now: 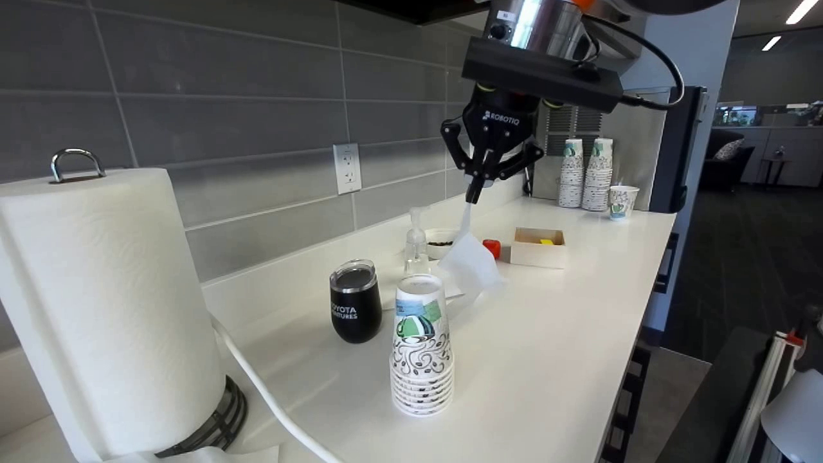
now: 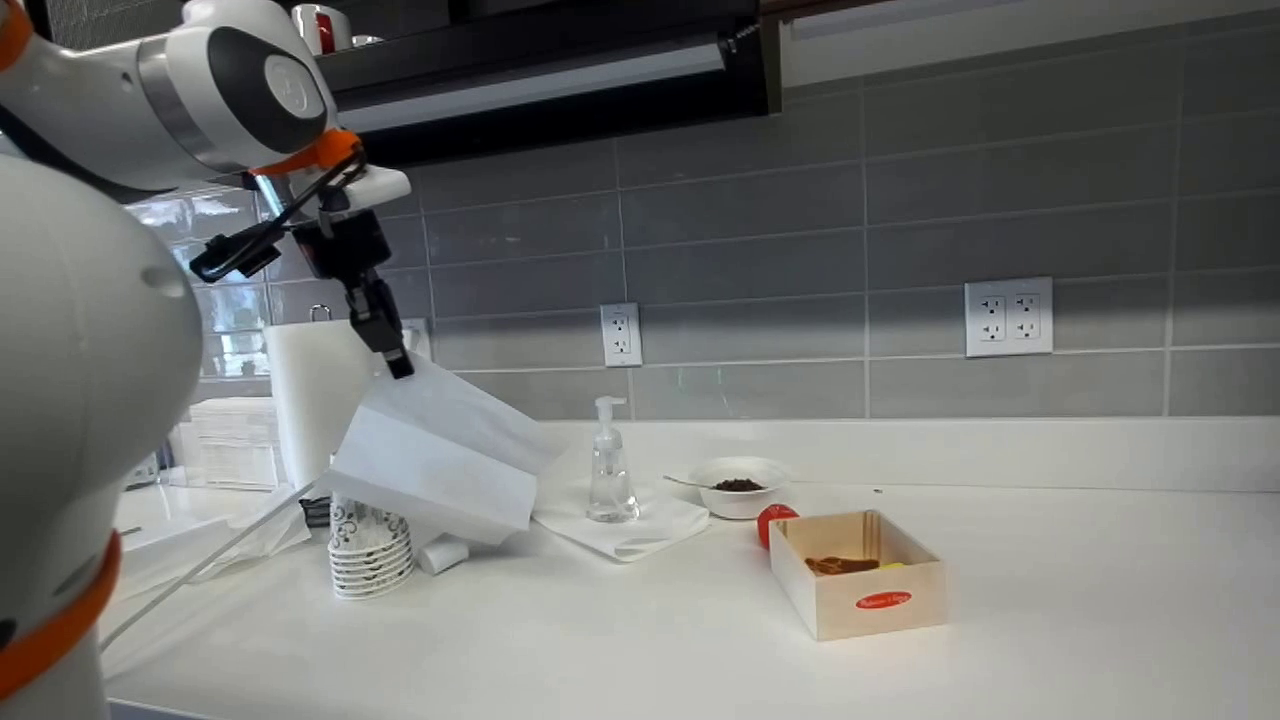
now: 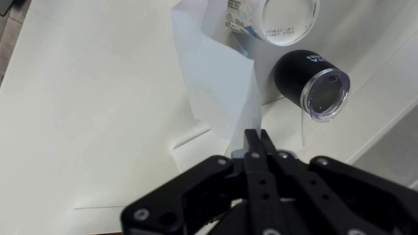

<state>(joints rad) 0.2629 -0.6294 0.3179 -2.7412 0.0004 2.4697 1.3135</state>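
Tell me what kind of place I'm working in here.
Looks like a break-area kitchenette, probably in an office: a stack of paper cups and a paper towel roll stand on a white counter.

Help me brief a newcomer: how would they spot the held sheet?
Find the white counter, then the robot arm above it and its black gripper. The white sheet hangs from the shut fingertips, whereas a neighbouring sheet lies beneath the pump bottle.

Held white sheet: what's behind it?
In an exterior view: parts of a towel roll and a cup stack; the sheet hides the stack's top and some of the roll.
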